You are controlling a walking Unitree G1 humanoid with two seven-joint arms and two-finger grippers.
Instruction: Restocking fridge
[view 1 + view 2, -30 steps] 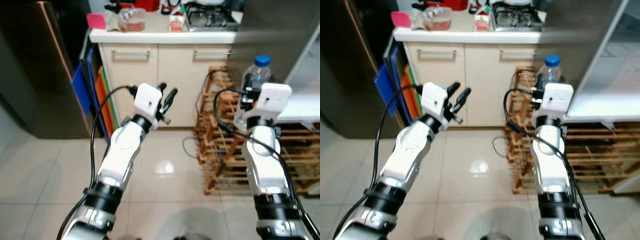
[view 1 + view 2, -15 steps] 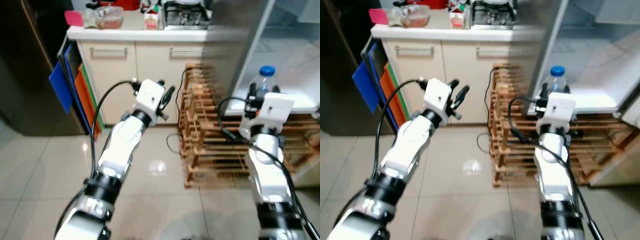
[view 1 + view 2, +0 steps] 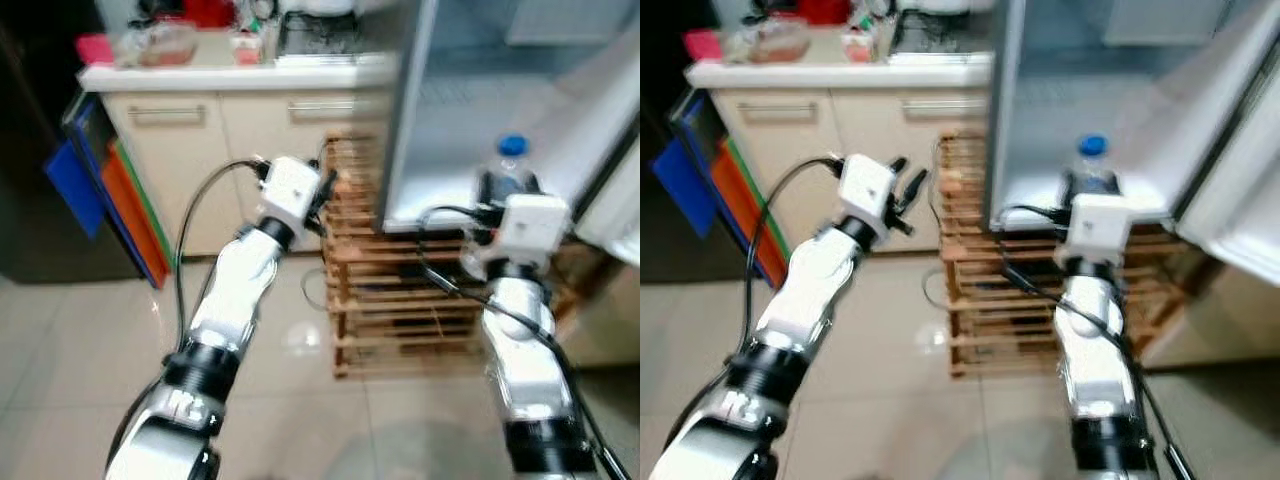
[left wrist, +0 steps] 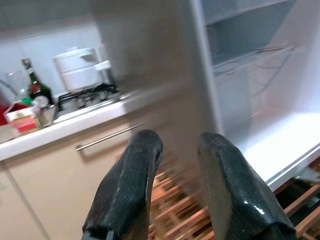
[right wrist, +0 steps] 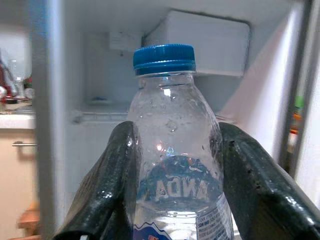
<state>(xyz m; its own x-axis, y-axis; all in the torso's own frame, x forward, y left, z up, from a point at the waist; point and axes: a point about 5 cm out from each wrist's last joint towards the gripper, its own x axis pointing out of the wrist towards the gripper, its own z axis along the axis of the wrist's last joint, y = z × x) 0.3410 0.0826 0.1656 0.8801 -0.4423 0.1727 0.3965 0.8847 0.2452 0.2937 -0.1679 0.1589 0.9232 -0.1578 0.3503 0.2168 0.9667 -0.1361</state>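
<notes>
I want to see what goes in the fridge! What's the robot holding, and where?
The right end effector grips a water bottle around its body, below the blue cap.

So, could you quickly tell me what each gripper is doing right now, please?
Left gripper: open, holding nothing.
Right gripper: shut on the water bottle.

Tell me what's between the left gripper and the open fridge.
In the eye views, a wooden rack stands between the left gripper and the fridge. The right gripper holds the bottle at the fridge.
</notes>
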